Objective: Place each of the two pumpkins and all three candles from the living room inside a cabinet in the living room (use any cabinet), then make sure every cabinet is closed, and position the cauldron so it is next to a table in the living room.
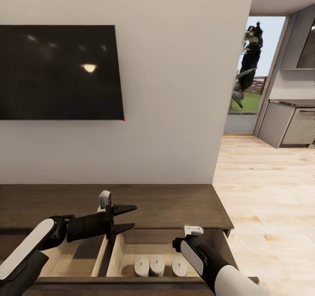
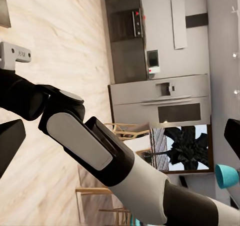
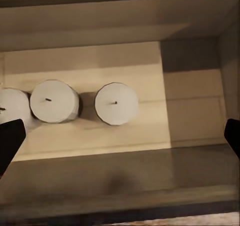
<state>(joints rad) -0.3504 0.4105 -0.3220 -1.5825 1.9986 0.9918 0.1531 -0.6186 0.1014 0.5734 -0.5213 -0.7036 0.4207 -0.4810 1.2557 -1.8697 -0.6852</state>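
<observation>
No lettering can be read with certainty; a faint dark mark sits on the small white block [image 2: 14, 54] at the left wrist view's upper left, too blurred to make out.

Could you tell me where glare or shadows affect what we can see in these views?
Head view: a lamp's glare spot sits on the dark TV, and the drawer interior is partly shaded. Right wrist view: the candles are evenly lit and cast soft shadows to one side, wicks distinct. Left wrist view: bright, no notable glare, the right arm sharp.
</observation>
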